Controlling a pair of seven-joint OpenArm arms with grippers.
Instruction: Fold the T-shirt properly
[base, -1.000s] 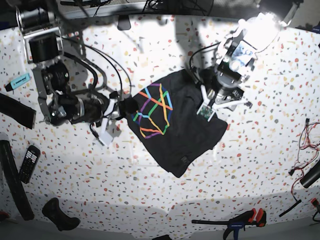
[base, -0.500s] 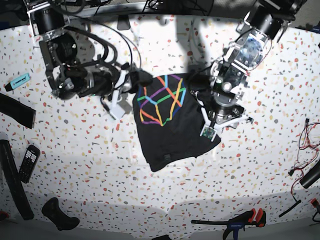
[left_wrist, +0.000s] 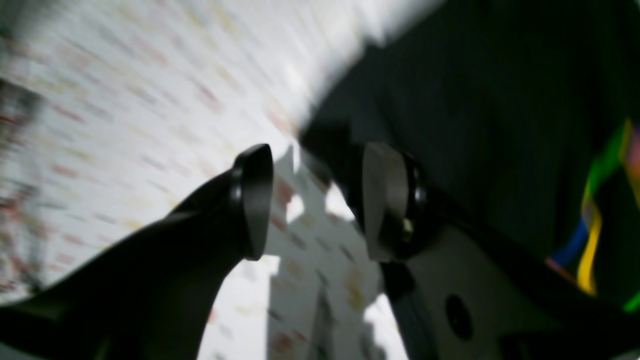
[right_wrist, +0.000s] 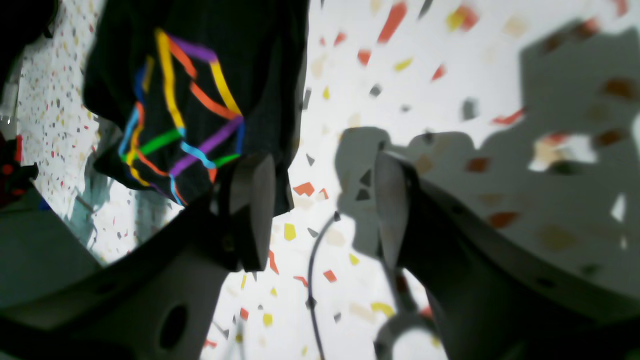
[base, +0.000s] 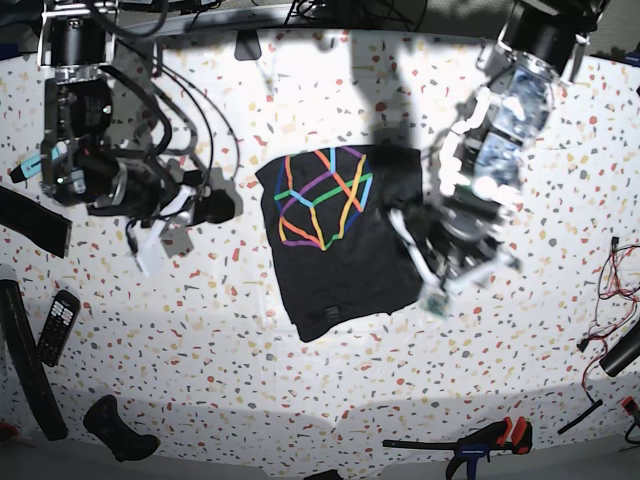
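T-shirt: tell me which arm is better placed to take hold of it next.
Probably the left. Its open gripper sits right at the T-shirt's edge; the left wrist view shows fabric beside one finger. The right gripper, also open, is off the shirt over bare table.

Open left tool (left_wrist: 312, 200) beside the T-shirt (left_wrist: 480, 125).

We find no readable text, label, brand, number or sign in any view. T-shirt (base: 340, 240) carries only rainbow-line geometric print (base: 322, 197), no letters. Small tag near T-shirt hem too small to read. Remote-like handset (base: 57, 327) far left of T-shirt shows keys, markings illegible. Wrist views too blurred for lettering.
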